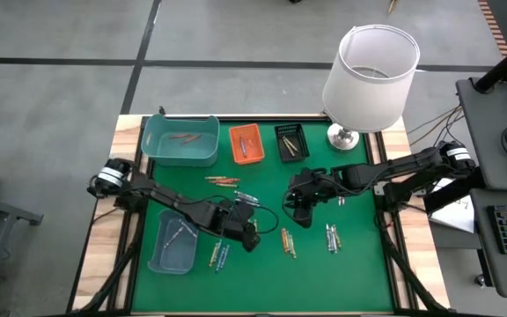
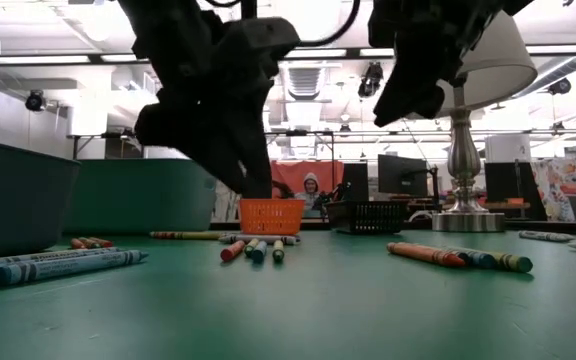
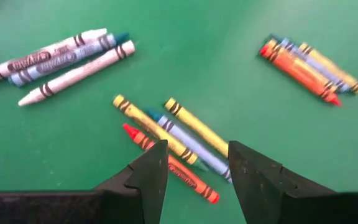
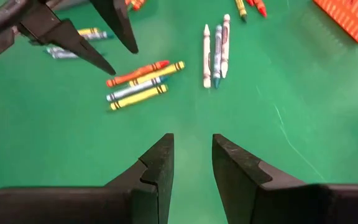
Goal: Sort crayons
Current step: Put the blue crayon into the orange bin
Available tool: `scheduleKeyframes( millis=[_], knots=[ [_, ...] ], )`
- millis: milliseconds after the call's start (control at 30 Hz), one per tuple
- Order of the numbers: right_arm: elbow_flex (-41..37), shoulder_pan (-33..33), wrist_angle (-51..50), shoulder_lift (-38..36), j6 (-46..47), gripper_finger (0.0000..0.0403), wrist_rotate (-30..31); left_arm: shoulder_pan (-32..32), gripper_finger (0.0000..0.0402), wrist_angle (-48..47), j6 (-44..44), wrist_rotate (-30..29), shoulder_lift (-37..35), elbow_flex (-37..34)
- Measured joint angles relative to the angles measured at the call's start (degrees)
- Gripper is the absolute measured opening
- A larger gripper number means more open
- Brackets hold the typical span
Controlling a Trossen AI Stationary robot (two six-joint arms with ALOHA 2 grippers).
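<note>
Crayons lie in small groups on the green mat. My left gripper is open and hovers just above a group of two yellow, one blue and one red crayon, touching nothing; in the low view it hangs clear of the mat. A white and pale-blue group and an orange, blue and yellow group lie farther off. My right gripper is open and empty over bare mat, right of the left gripper. Its wrist view shows the same four crayons and the white group.
A teal tray, an orange tray and a black tray stand along the far edge. A second bluish tray stands near left. A lamp stands at the far right. More crayons lie near right.
</note>
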Motion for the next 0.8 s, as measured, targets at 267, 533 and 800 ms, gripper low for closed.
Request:
scheduleKeyframes(
  millis=[267,533,800],
  knots=[
    [-0.15,-0.01,-1.08,0.02,-0.58,0.0098,0.08,-0.51,0.015,-6.09,-2.41,1.28,2.11,1.95],
    [-0.15,-0.02,-1.02,0.02,-0.59,0.0098,0.15,-1.57,0.015,-7.04,-3.04,2.19,2.69,1.99],
    [-0.15,-0.02,-0.99,0.02,-0.56,0.0098,0.15,-4.3,0.015,-8.39,-7.08,9.16,2.72,2.68]
  ],
)
